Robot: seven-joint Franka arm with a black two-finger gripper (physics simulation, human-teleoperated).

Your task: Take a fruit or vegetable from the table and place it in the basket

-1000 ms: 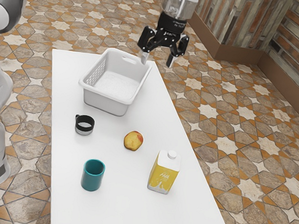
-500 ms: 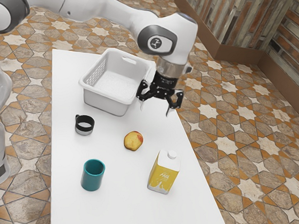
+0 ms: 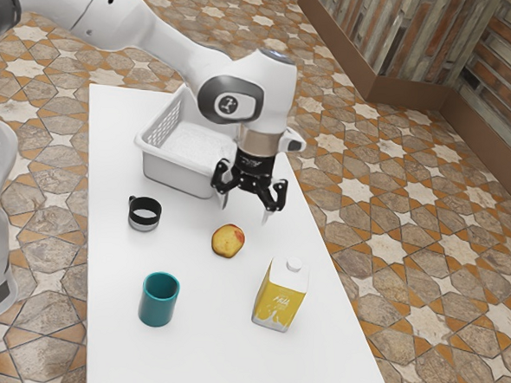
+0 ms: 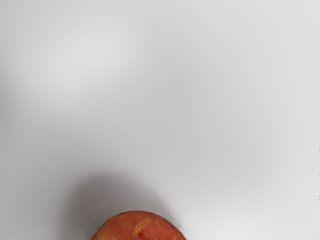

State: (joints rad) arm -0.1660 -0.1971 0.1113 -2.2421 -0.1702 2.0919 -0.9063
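My gripper (image 3: 245,215) points down over the table in the exterior view, its two fingers apart with nothing between them. A yellow and red fruit (image 3: 227,241) rests on the white table just below and slightly left of the fingertips in that view. Its reddish top (image 4: 140,227) appears at the lower edge of the wrist view, with a shadow beside it. The light grey basket (image 3: 177,174) stands behind my gripper, its far-right part hidden by the hand.
A black and grey ring-shaped mug (image 3: 145,214) sits to the exterior view's left of the fruit. Nearer that camera are a teal cup (image 3: 158,299) and a yellow and white carton (image 3: 280,295). The white table's (image 3: 228,355) right edge runs close beyond the carton.
From above the basket's far end, my hand has come down toward the exterior view's lower left, close to the fruit. The fruit, basket and other objects have kept their places.
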